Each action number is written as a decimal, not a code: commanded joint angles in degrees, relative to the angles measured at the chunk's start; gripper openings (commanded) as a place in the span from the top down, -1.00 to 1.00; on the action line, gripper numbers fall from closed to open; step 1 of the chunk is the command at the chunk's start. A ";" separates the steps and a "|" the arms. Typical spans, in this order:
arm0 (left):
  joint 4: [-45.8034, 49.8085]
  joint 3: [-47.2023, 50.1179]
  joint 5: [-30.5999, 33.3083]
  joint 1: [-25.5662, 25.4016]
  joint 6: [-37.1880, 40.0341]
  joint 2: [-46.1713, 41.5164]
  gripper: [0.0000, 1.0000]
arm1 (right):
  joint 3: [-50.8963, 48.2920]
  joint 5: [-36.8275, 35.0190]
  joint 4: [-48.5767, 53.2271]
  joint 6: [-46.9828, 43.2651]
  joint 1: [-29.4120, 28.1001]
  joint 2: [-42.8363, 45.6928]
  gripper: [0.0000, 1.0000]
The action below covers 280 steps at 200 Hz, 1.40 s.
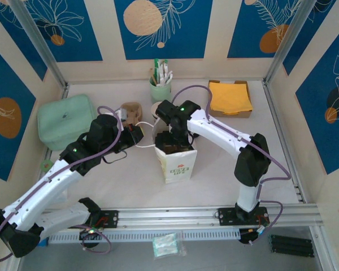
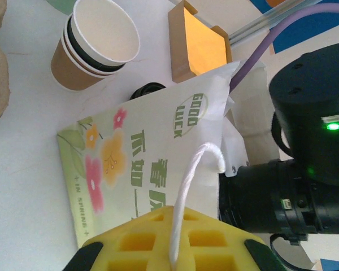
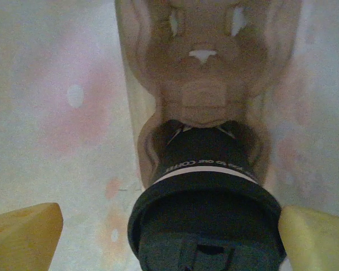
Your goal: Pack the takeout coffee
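The takeout coffee (image 3: pixel 206 226) stood upright with its black lid on, a pale band circling its dark body, its base in a pocket of the brown pulp carrier (image 3: pixel 203 84) inside the paper bag (image 3: pixel 56 113).

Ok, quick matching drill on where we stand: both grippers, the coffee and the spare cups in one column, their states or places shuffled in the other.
Things
1. left gripper
2. right gripper
3. takeout coffee
4. nested cups

States and places
A. outside the paper bag, lidless
B. jaws wide open, one on each side of the lid
C. jaws shut on the bag's white cord handle
D. down inside the bag, seated in a cardboard carrier

Pairs: 1-C, 2-B, 3-D, 4-A
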<state>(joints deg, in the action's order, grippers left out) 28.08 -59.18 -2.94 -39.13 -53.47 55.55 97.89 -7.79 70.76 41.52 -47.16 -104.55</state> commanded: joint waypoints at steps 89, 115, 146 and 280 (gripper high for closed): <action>-0.37 -1.40 -2.02 -0.41 1.19 -1.24 1.00 | 10.89 -9.05 9.84 -1.53 -6.07 -3.10 -0.98; -0.30 -1.33 -1.89 -0.41 1.22 -1.44 1.00 | 11.10 -9.84 10.01 -1.62 -6.54 -3.12 -0.98; -0.19 -0.87 -1.72 -0.33 1.19 -1.35 1.00 | 10.35 -10.23 8.67 -1.61 -6.79 -1.33 -0.98; 0.10 -0.50 -1.81 -0.38 1.35 -1.43 1.00 | 1.64 -3.90 -1.37 2.08 -3.22 7.54 -0.99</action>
<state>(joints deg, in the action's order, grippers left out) 28.05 -59.20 -3.60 -39.13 -53.49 55.07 101.89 -13.85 71.92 42.06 -50.85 -97.12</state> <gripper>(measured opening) 0.073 0.992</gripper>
